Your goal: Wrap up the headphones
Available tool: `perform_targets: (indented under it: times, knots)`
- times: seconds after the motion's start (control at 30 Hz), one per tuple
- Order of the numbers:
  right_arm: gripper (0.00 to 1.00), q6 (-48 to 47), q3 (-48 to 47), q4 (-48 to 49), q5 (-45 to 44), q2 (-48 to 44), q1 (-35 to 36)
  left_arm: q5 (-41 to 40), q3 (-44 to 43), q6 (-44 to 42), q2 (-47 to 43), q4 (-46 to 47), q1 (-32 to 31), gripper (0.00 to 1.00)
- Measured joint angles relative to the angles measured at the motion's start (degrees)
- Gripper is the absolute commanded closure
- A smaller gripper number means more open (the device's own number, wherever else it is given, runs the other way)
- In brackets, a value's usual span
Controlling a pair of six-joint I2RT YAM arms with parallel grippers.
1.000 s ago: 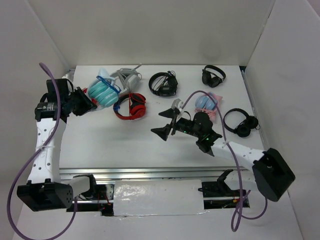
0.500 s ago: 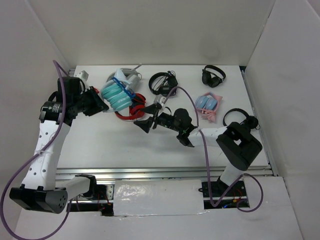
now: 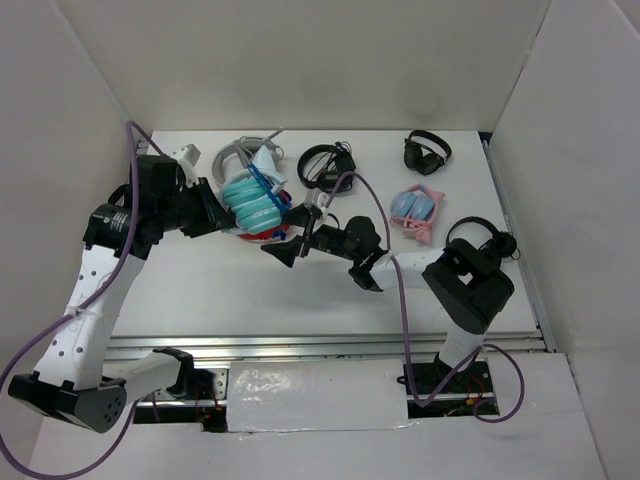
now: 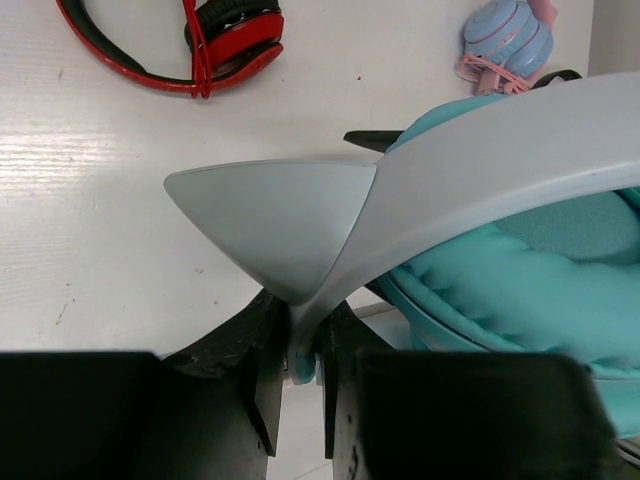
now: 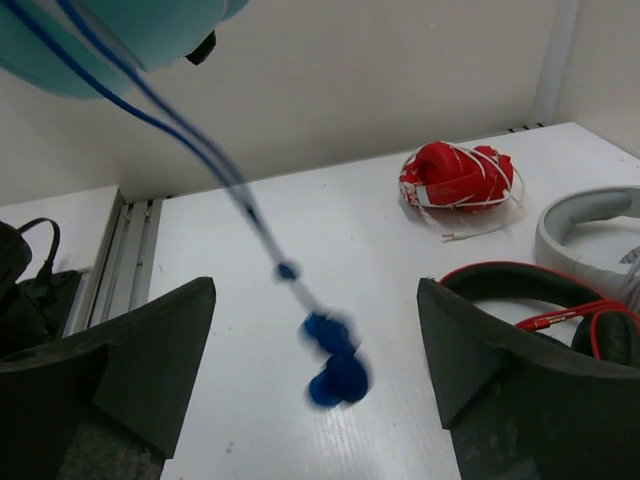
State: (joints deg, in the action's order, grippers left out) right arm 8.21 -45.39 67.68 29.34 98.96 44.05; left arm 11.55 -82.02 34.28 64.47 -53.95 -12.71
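Observation:
The teal headphones (image 3: 252,205) hang above the table at the back left, held by my left gripper (image 3: 207,207). In the left wrist view that gripper (image 4: 305,352) is shut on the white pointed band part (image 4: 290,225), with a teal cup (image 4: 520,290) to the right. The thin blue cable (image 5: 180,130) drops from the cup (image 5: 120,30), and its blurred blue end (image 5: 335,370) dangles between the fingers of my right gripper (image 5: 320,375), apart from both. My right gripper (image 3: 293,236) is open, just right of and below the headphones.
Red-and-black headphones (image 3: 278,232) lie under the teal pair and show in the right wrist view (image 5: 560,300). Grey headphones (image 3: 238,155), a red bundle (image 5: 455,175), black pairs (image 3: 325,167) (image 3: 427,152) (image 3: 482,245) and a pale blue-and-pink pair (image 3: 415,207) lie around.
My left gripper has carried the teal headphones to the right, over the red-and-black pair. My right gripper has moved left, and the cable end now hangs between its jaws.

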Motion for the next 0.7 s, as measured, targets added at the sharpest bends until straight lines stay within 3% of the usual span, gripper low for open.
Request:
perform_targets:
  times: [0.17, 0.27, 0.3, 0.4, 0.63, 0.7]
  knots:
    - [0.08, -0.1, 3.0, 0.9, -0.6, -0.8, -0.7, -1.0, 0.0, 0.0, 0.0, -0.1, -0.4, 1.00]
    - [0.28, -0.2, 4.0, 0.7, -1.3, -1.3, -1.3, -1.1, -0.2, 0.0, 0.3, -0.1, -0.7, 1.00]
    - [0.49, -0.3, 4.0, 0.7, -1.4, -1.4, -1.6, -1.1, -0.4, 0.0, 0.4, -0.2, -0.9, 1.00]
    - [0.63, 0.1, 4.0, 0.5, -0.7, -1.7, -2.8, -1.2, -1.0, 0.0, 0.6, -0.1, -1.2, 1.00]
    - [0.84, 0.3, 4.7, 0.6, 3.8, -3.1, -5.2, 1.2, -1.1, -1.6, 0.6, 0.2, -1.6, 1.00]
    - [1.00, 0.3, 4.7, 0.5, 6.1, -3.4, -5.9, 3.1, -0.9, -2.8, 0.6, 1.2, -2.3, 1.00]
